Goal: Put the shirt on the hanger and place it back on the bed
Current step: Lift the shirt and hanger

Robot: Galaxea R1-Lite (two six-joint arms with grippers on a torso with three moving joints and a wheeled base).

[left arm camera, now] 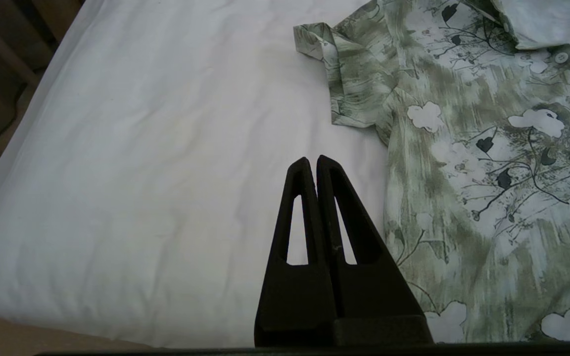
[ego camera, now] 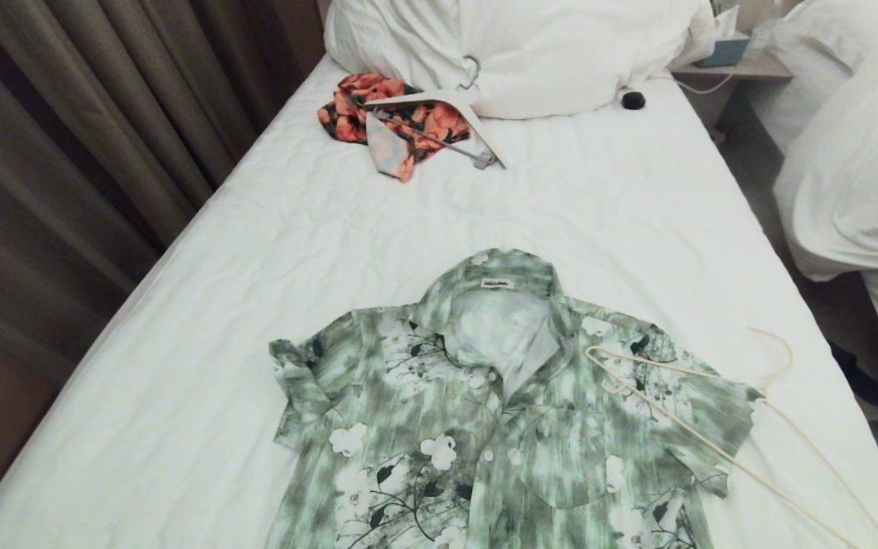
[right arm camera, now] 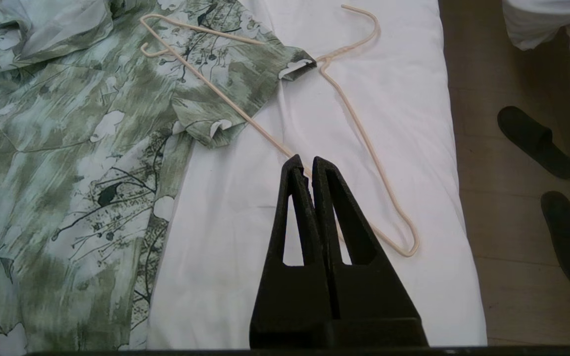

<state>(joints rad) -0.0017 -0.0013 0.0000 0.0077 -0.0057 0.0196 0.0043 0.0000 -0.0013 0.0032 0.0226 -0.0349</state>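
The shirt (ego camera: 500,412) lies flat, collar toward twelve o'clock, on the bed (ego camera: 203,305); the hanger (ego camera: 721,427) rests at its three o'clock, one end over the sleeve, hook near the mattress edge. Both arms hover low at six o'clock: the left gripper (left arm camera: 312,163) beside the nine o'clock sleeve, the right gripper (right arm camera: 305,163) over the wire, each pressed shut and holding nothing. The thin wire could slide off the bed when nudged, and pinching it may snag the sleeve.
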